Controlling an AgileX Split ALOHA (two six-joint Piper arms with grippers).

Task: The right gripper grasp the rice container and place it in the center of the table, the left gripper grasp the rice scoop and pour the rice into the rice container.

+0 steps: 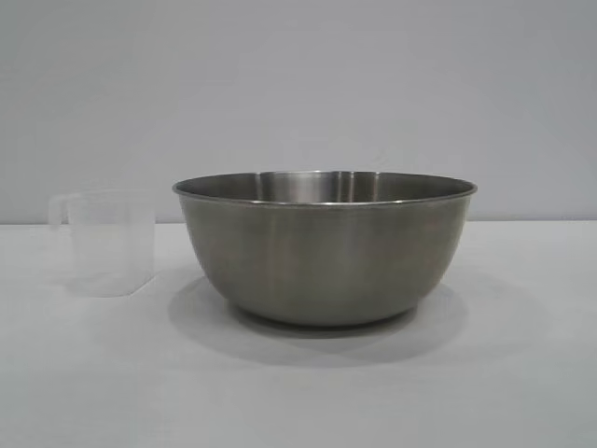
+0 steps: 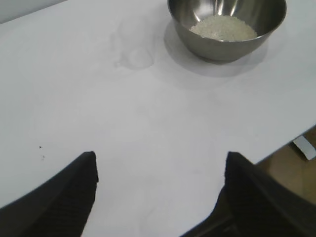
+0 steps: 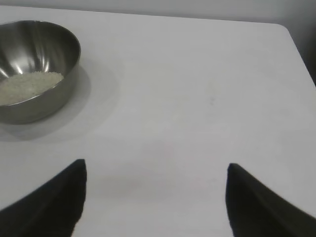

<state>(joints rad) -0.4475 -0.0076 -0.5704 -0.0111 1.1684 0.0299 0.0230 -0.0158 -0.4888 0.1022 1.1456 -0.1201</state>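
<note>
a plain grey wall fills the background behind a flat white table [image 1: 522, 373]. the right wrist view shows the table's rounded far corner; the left wrist view shows its edge with a brownish floor beyond.

a large steel bowl [image 1: 325, 250] stands upright near the middle of the table. a pale mound of rice [image 2: 223, 27] lies in its bottom, seen from both wrist cameras. just beside the bowl, on the left arm's side and not touching it, stands a small clear plastic cup [image 1: 105, 243] with a loop handle, upright; it looks empty, though that is hard to tell.

the left gripper [image 2: 160, 185] hangs over bare table, well apart from cup and bowl, its two dark fingers spread wide and holding nothing. the right gripper [image 3: 155, 190] is likewise spread wide and empty, over bare table with the bowl off to one side.

judging from this, the bowl is placed and the rice poured, so the task looks finished. nothing seems left but for both arms to rest clear of the bowl.
</note>
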